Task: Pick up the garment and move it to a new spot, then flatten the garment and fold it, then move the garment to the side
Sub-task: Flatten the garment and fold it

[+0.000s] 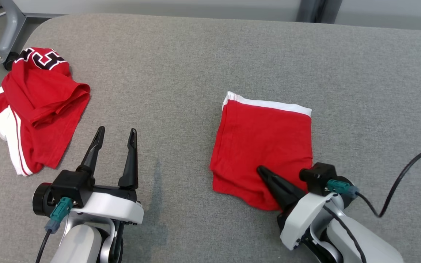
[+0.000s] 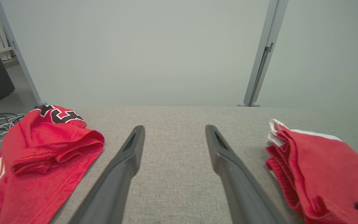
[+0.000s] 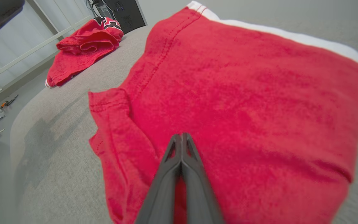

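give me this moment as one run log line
folded red garment: flat, centre-right on grey table | right claw: shut, tips on its near edge | left claw: open, empty | crumpled red shirt: left edge

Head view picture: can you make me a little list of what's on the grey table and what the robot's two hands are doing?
Surface: grey fabric-covered table
Middle right: folded red cloth garment with a white band, lying flat
Far left: crumpled red cloth garment with black-and-white lettering, at the table's edge
Left gripper: open, holding nothing, above bare table between the two garments
Right gripper: shut, fingers together on the folded garment's near edge; whether cloth is pinched cannot be told
Cable: black cable trailing from the right wrist
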You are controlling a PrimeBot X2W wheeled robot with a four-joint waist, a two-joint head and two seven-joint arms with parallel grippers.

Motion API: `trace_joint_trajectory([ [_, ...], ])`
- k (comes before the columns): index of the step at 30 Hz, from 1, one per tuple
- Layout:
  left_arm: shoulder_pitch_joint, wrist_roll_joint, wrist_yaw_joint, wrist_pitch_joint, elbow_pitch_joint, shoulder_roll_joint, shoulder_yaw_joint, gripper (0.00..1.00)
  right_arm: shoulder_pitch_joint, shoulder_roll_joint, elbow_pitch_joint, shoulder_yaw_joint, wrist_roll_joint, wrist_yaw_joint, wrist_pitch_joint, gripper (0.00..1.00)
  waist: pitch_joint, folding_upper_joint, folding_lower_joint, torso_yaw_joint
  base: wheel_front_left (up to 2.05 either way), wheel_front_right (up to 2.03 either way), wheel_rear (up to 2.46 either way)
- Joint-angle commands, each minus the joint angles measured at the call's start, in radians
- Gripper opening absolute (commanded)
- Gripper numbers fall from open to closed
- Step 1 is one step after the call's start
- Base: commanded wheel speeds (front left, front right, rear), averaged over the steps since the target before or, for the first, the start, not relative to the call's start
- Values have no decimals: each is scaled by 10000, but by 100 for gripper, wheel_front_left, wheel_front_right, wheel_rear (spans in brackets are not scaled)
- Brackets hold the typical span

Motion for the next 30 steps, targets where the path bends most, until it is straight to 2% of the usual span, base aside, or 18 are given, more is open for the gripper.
trace_joint_trajectory([
  [1,-112,-64,-44,-53,24,36,39,100,-102,-70,6,142,110,5,-89,0,5,0,0,-28,0,0,0],
  [7,-167,-18,-58,-101,92,77,-1,100,-137,-270,25,1346,667,5,-96,0,3,0,0,-159,0,0,0],
  [15,-120,-52,-34,-138,179,145,-19,100,-130,-350,93,1848,1125,5,-537,0,-113,0,0,-357,0,0,0],
  [18,-41,-57,-2,-122,205,178,-33,100,-68,-403,-154,1280,1172,3,-851,0,-244,0,0,-443,0,0,0],
  [23,176,-56,84,-78,158,281,-12,100,462,-337,-497,-859,723,5,-1056,0,-526,0,0,-651,0,0,0],
  [24,176,-56,84,-78,158,281,-12,100,462,-337,-497,-859,723,5,-1056,0,-526,0,0,-651,0,0,0],
  [25,221,-66,111,-44,97,341,-1,100,738,-185,-572,-2012,364,5,-1072,28,-610,0,0,-740,0,0,0],
  [26,267,-72,120,-16,75,370,10,100,873,-127,-673,-2515,90,5,-1073,49,-644,0,0,-782,0,0,0],
  [27,318,-85,135,-2,57,398,30,100,1039,-16,-793,-3034,-162,5,-1070,94,-678,0,0,-834,0,0,0],
  [28,359,-108,161,16,32,424,55,100,1222,57,-902,-3625,-430,5,-1072,100,-724,0,0,-881,0,0,0],
  [29,380,-133,178,40,14,454,80,100,1394,134,-1034,-4076,-706,5,-1073,100,-770,0,0,-920,0,0,0],
  [30,380,-133,178,40,14,454,80,100,1394,134,-1034,-4076,-706,5,-1073,100,-770,0,0,-920,0,0,0],
])
